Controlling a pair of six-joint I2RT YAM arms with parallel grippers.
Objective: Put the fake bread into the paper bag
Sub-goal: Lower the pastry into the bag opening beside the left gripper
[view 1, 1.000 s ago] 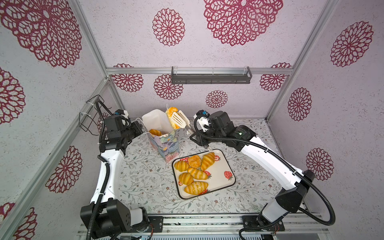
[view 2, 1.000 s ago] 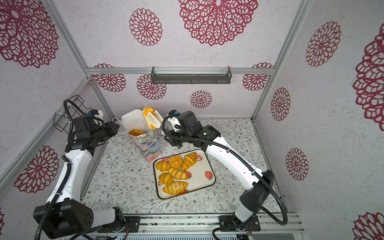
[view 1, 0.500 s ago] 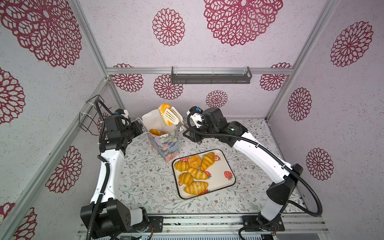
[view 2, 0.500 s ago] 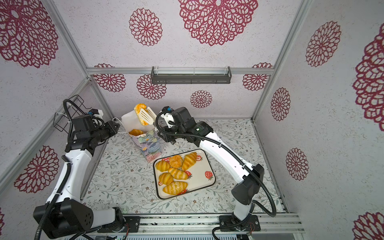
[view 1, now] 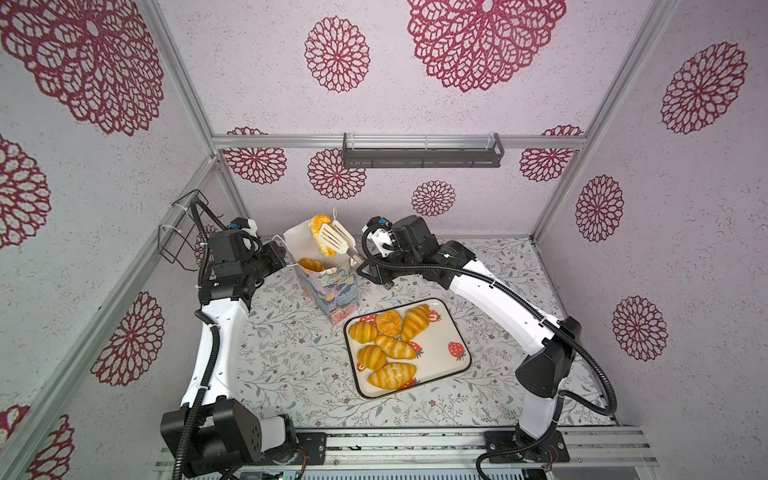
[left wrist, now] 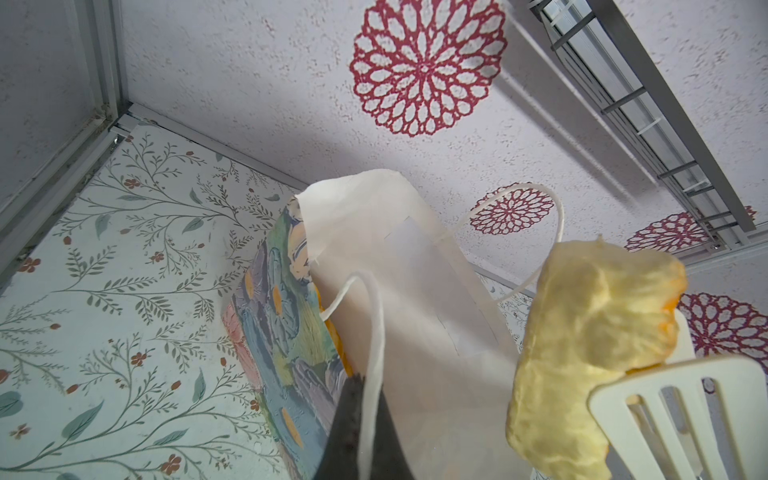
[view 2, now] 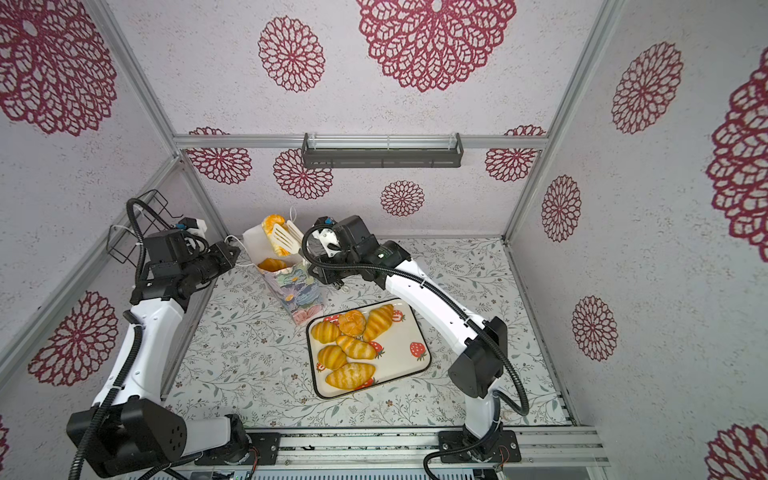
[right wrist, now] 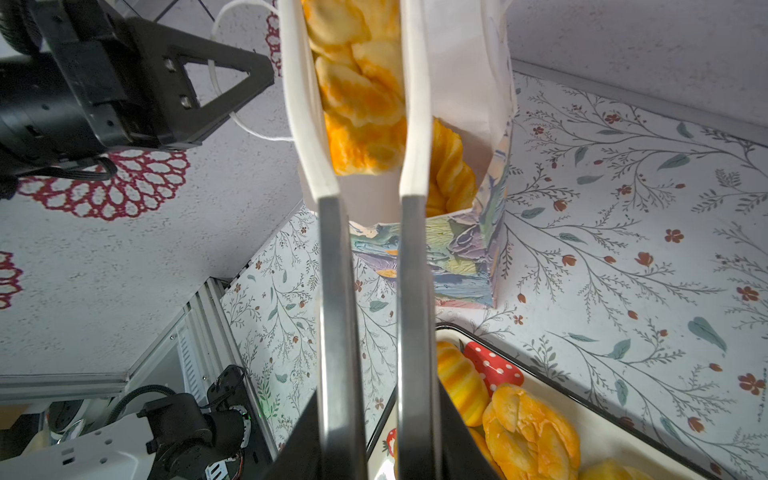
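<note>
Right wrist: bread [right wrist: 357,95] in tongs [right wrist: 336,291] beyond jaws, over paper bag [right wrist: 461,257].

We see glossy bread [view 1: 392,375] on a shiny tray [view 1: 444,332], a matt paper bag [view 1: 332,286], and metal tongs [right wrist: 336,311] with smooth plastic tips [right wrist: 305,124].

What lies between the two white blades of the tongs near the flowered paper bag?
A glossy golden-orange toy bread is pinched between the white slotted tong blades, by the open pastel flowered paper bag. The right wrist view shows it best.
</note>
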